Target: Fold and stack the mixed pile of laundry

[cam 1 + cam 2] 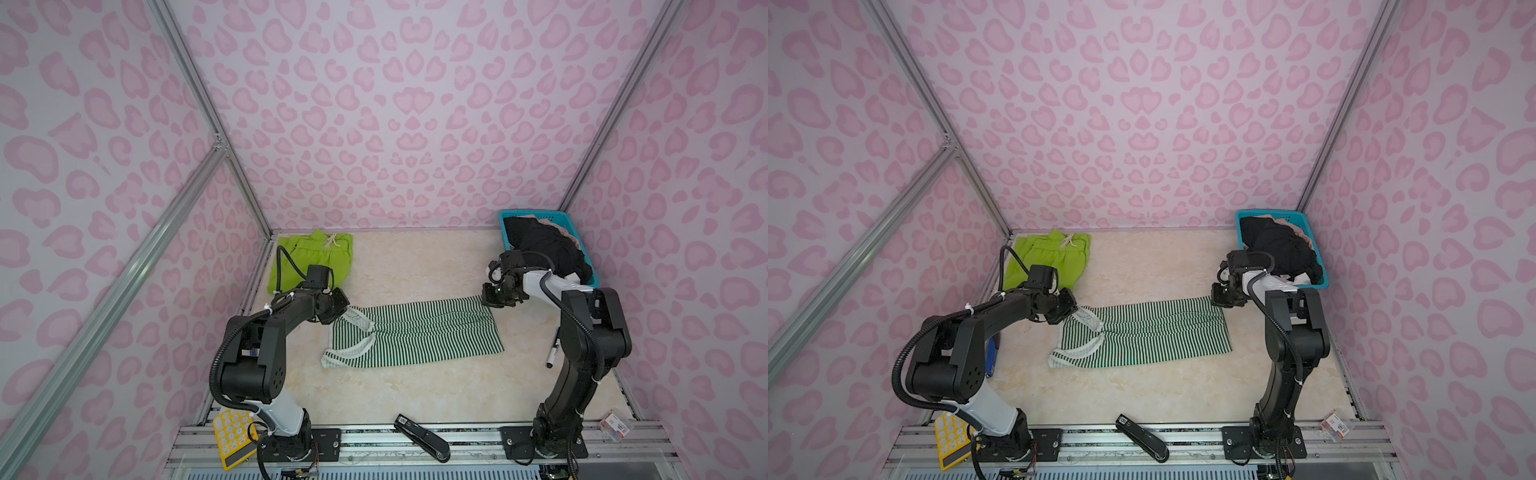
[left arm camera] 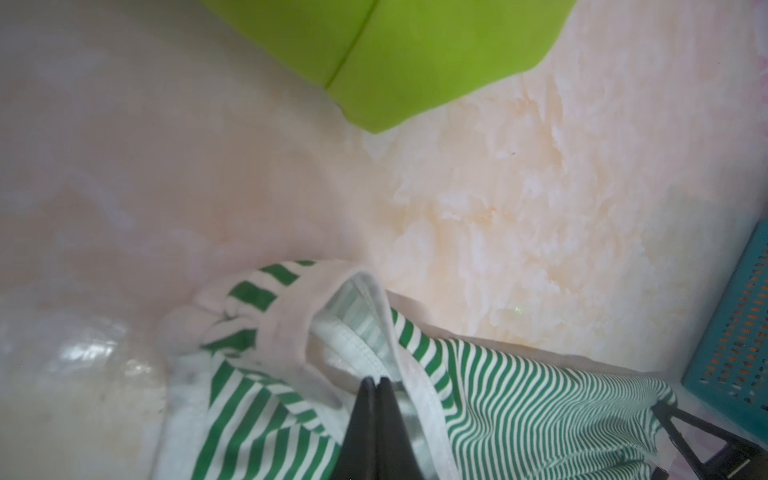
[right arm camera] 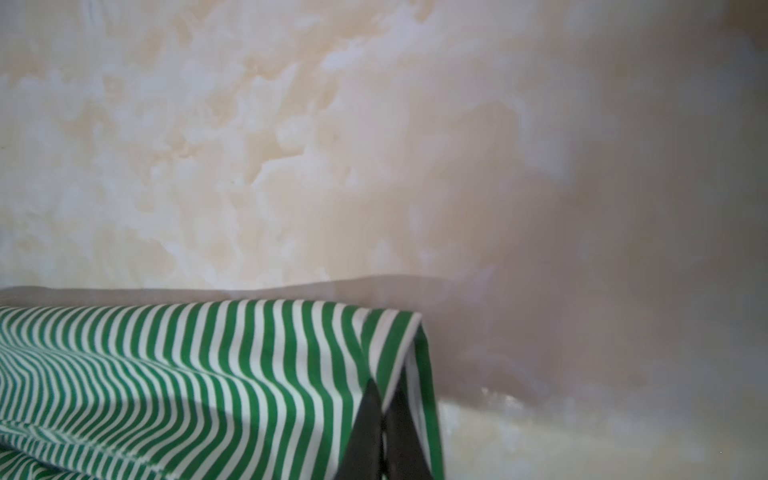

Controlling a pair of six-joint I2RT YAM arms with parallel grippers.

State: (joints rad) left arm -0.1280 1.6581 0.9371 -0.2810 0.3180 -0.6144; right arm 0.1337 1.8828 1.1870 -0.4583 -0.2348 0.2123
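Note:
The green-and-white striped top [image 1: 415, 336] [image 1: 1144, 332] lies spread across the middle of the table. My left gripper [image 1: 343, 309] [image 2: 376, 380] is shut on its white-trimmed neck edge [image 2: 353, 332] at the left end. My right gripper [image 1: 490, 301] [image 3: 382, 390] is shut on the far right corner of the top [image 3: 249, 374], with striped cloth between the fingers. The lime-green shorts [image 1: 316, 257] [image 1: 1050, 257] [image 2: 415, 54] lie folded at the back left. Black clothes [image 1: 544, 249] [image 1: 1279, 249] and a beige-pink piece [image 1: 559, 228] fill the teal basket [image 1: 509, 218] [image 1: 1241, 216].
The basket stands in the back right corner, just behind my right arm. A black stapler [image 1: 422, 436] and a yellow calculator [image 1: 232, 436] lie at the front rail. A marker pen [image 1: 552, 353] and a small box [image 1: 615, 426] sit at the right.

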